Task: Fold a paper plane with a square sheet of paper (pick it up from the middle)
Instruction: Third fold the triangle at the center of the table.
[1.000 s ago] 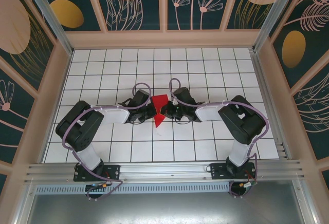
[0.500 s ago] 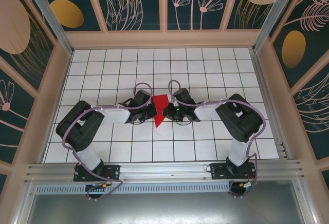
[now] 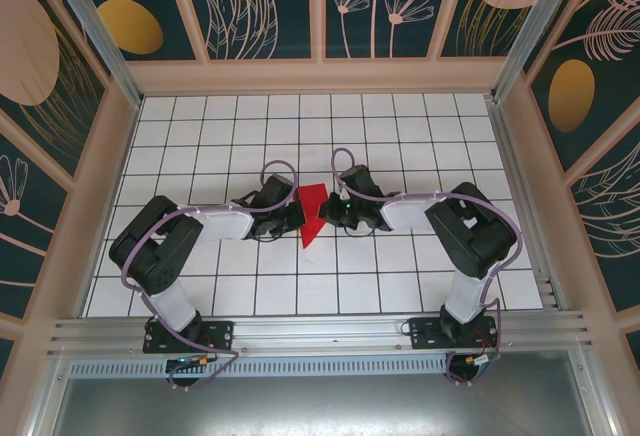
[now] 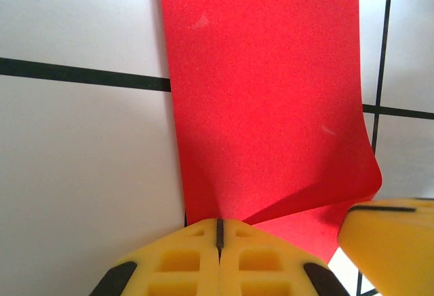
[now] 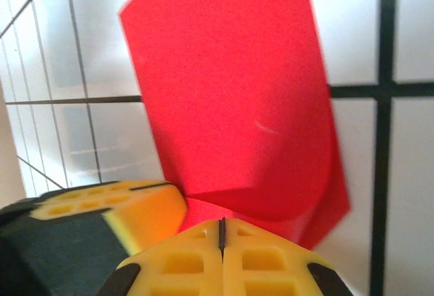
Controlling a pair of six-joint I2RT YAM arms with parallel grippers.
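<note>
The square sheet of paper (image 3: 313, 212), bright red, lies on the tiles in the middle of the table, bent into a narrow strip with one flap curling over. My left gripper (image 3: 297, 215) pinches its left side and my right gripper (image 3: 331, 214) pinches its right side, tips almost meeting. In the left wrist view the paper (image 4: 264, 92) runs straight into the closed seam of the left gripper (image 4: 218, 231), with a right fingertip (image 4: 390, 242) beside it. Seen from the right wrist, the paper (image 5: 230, 106) enters the closed right gripper (image 5: 222, 228); a left fingertip (image 5: 115, 211) sits close by.
White gridded table (image 3: 320, 136) enclosed by wooden walls (image 3: 320, 76) at the back and both sides, and a metal rail (image 3: 320, 334) at the near edge. Both arms (image 3: 215, 224) (image 3: 420, 214) reach inward across the middle rows.
The right arm's wrist has shifted slightly back and right, and the paper's top has stayed where it was. Both grips stay as they were.
</note>
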